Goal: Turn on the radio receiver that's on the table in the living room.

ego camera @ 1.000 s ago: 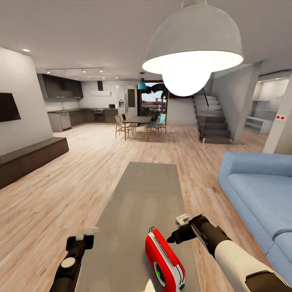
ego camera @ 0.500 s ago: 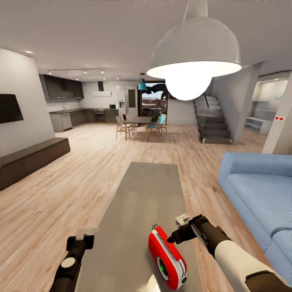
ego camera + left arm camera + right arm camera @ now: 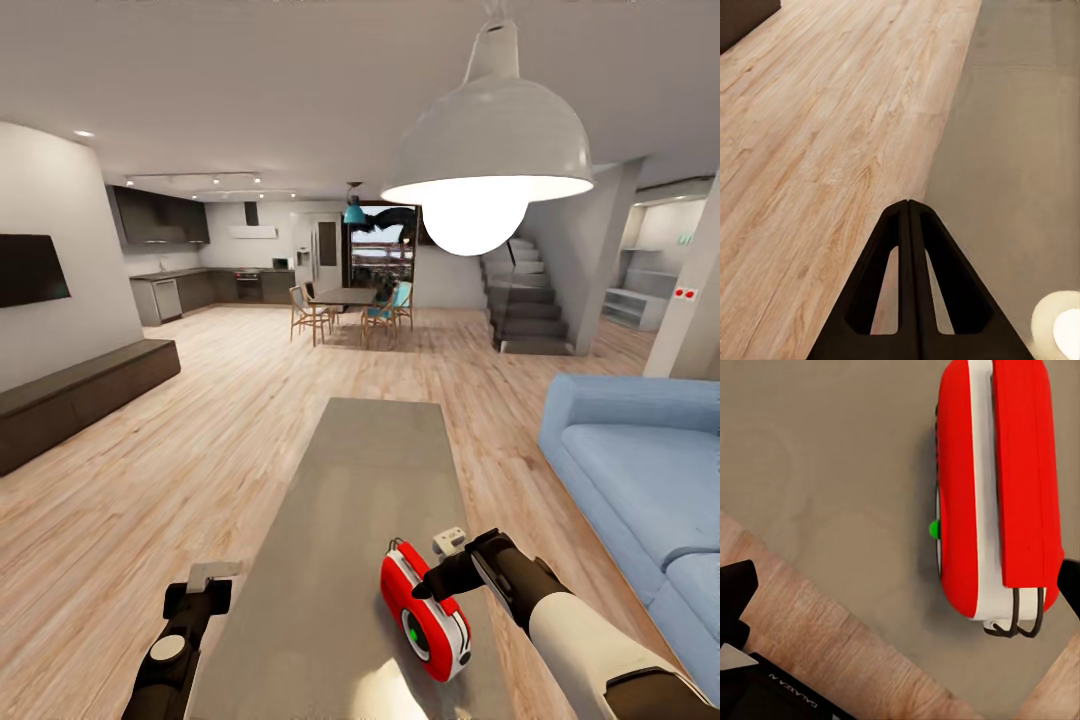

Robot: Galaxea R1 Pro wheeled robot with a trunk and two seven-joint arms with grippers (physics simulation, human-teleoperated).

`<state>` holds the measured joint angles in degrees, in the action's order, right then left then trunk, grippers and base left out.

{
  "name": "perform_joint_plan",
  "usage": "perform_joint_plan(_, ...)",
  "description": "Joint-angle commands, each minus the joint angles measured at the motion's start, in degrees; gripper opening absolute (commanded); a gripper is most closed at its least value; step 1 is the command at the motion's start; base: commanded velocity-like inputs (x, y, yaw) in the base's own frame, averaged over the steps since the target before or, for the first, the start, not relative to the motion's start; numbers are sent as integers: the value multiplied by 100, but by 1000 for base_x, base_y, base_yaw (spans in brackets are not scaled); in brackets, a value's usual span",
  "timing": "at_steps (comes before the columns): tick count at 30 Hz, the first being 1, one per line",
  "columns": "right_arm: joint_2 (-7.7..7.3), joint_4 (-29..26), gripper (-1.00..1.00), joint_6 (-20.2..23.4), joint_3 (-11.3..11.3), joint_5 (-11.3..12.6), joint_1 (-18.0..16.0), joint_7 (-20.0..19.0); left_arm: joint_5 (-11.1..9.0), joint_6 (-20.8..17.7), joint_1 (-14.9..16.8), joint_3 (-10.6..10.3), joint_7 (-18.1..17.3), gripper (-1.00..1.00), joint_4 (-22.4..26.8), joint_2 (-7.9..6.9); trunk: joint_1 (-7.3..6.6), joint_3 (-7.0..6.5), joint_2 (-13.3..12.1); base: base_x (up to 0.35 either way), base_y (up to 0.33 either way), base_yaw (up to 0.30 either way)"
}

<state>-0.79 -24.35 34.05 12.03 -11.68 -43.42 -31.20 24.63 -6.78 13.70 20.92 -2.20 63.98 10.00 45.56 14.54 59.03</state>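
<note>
A red radio receiver [image 3: 426,612] stands on the grey table's [image 3: 350,500] near end, long axis running away diagonally, dial facing near-left. Right gripper [image 3: 424,590] hovers open above it; left gripper [image 3: 909,206] is closed, empty.

The radio [image 3: 425,612] is a small red rounded box with a white band, a wire handle and a dark dial with a green centre. It stands upright near the table's [image 3: 370,480] near end.
</note>
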Motion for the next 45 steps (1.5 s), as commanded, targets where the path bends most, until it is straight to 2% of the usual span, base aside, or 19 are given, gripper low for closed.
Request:
perform_joint_plan(1, 0, 0, 100, 1, 0, 0, 0, 2, 1, 0, 0, 0, 2, -100, 0, 0, -23, -18, -42, -22, 16, 0)
perform_joint_plan(4, 0, 0, 100, -2, 1, -2, 0, 1, 5, 1, -1, 0, 6, -100, 0, 0, -89, -72, -162, -10, 7, 0)
perform_joint_plan(16, 0, 0, 100, -9, 1, -14, 0, 8, 7, 1, 0, 5, 0, -100, 0, 0, -89, -72, -162, -1, 1, 0)
perform_joint_plan(21, 0, 0, 100, -12, 1, -10, 0, 9, 7, 1, 1, 13, 8, -100, 0, 0, -198, -162, -362, 0, 0, 0)
perform_joint_plan(26, 0, 0, 100, -13, 1, -9, 0, 8, 1, 8, 0, 18, 1, -100, 0, 0, -198, -162, -362, 0, 0, 0)
perform_joint_plan(45, 0, 0, 100, -16, -4, 8, 0, 6, 23, 1, -1, 18, -9, -100, 0, 0, -616, -503, -1124, 0, 0, 0)
